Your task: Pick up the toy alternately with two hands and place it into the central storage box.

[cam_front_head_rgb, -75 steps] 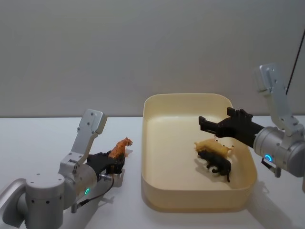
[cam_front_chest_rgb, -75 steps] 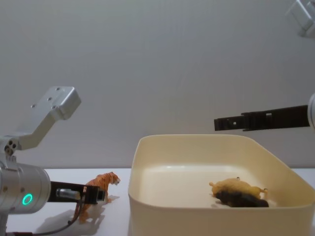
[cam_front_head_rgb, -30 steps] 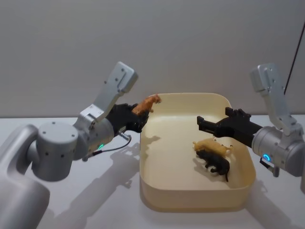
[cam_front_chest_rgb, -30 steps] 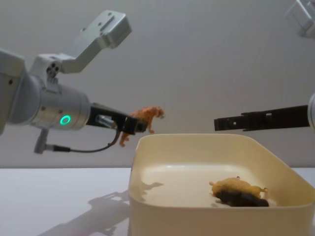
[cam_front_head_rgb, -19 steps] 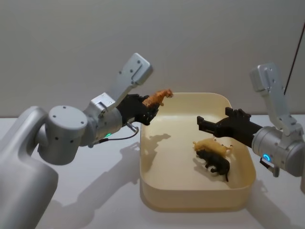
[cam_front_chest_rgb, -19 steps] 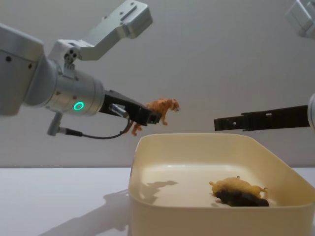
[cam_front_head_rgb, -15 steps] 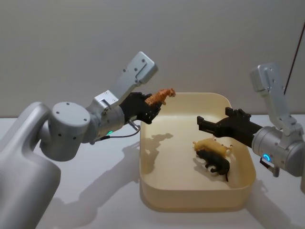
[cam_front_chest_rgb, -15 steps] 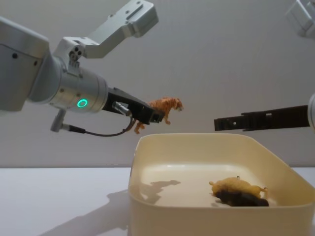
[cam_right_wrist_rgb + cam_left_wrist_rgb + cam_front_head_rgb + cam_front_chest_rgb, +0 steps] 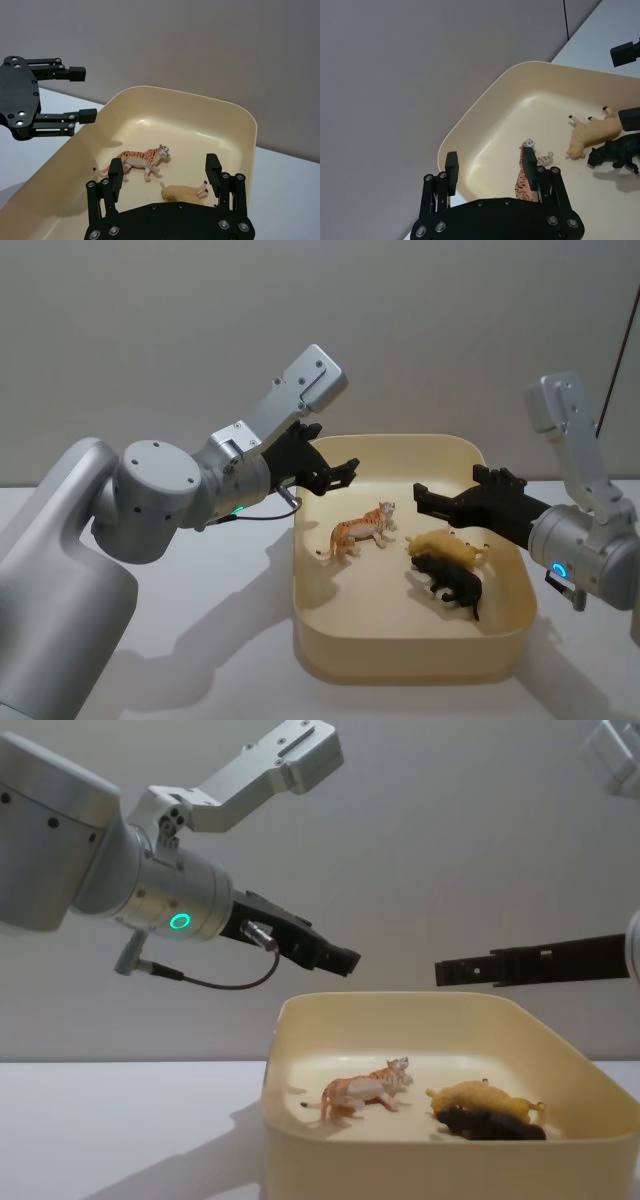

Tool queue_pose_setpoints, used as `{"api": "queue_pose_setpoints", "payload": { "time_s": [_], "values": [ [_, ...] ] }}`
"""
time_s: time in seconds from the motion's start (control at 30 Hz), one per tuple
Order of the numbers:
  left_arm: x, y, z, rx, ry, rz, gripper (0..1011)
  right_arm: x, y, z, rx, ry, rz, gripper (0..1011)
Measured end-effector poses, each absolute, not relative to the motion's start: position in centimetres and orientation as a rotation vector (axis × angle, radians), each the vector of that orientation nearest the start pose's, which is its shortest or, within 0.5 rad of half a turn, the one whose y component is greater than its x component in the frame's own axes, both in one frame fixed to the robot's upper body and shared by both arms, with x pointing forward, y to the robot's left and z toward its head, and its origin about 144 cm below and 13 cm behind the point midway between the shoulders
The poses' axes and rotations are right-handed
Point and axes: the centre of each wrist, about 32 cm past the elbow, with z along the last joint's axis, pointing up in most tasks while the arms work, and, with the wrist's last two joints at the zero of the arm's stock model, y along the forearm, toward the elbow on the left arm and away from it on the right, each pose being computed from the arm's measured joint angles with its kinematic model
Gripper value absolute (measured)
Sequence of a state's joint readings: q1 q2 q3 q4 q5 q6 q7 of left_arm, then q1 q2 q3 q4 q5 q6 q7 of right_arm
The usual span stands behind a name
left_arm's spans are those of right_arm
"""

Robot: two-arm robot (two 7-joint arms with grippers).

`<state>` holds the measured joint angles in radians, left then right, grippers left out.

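Observation:
The orange striped tiger toy [image 9: 362,528] [image 9: 365,1088] [image 9: 142,159] [image 9: 520,182] lies on its side on the floor of the central storage box [image 9: 400,670] [image 9: 400,1170] [image 9: 190,92] [image 9: 485,100], a cream-yellow tub. My left gripper [image 9: 345,470] [image 9: 340,958] [image 9: 490,165] [image 9: 82,95] hovers open above the box's left rim, with nothing between its fingers. Over the right half of the box my right gripper [image 9: 422,500] [image 9: 445,970] [image 9: 165,172] stands open and holds nothing.
A yellow toy animal [image 9: 445,545] [image 9: 480,1098] [image 9: 592,137] [image 9: 182,192] and a black toy animal [image 9: 455,585] [image 9: 490,1125] [image 9: 617,152] lie together in the box, right of the tiger. White tabletop [image 9: 200,640] stretches to the left of the box.
My left gripper carried the tiger up from the table and over the box rim, then opened. The tiger has dropped onto the box floor. The right arm has not moved.

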<state>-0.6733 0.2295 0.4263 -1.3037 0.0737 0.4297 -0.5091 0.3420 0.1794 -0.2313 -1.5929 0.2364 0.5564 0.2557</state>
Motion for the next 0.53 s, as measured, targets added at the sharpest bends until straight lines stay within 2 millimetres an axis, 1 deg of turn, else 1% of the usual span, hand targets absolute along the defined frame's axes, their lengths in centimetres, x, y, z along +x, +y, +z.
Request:
{"api": "queue_pose_setpoints", "payload": {
  "time_s": [0.1, 0.13, 0.3, 0.37, 0.53],
  "values": [
    [60.76, 18.9, 130.23, 0.489, -0.217, 0.877, 808, 53.36, -20.51, 125.97, -0.192, 0.169, -1.074, 1001],
    [60.79, 18.87, 130.26, 0.491, -0.219, 0.875, 863, 53.36, -20.51, 125.97, -0.192, 0.169, -1.074, 1001],
    [60.86, 18.81, 130.33, 0.494, -0.223, 0.872, 977, 53.36, -20.51, 125.97, -0.192, 0.169, -1.074, 1001],
    [60.88, 18.79, 130.37, 0.495, -0.225, 0.871, 1001, 53.36, -20.51, 125.97, -0.192, 0.169, -1.074, 1001],
    [60.93, 18.76, 130.42, 0.497, -0.227, 0.869, 1001, 53.36, -20.51, 125.97, -0.192, 0.169, -1.074, 1001]
  ]
}}
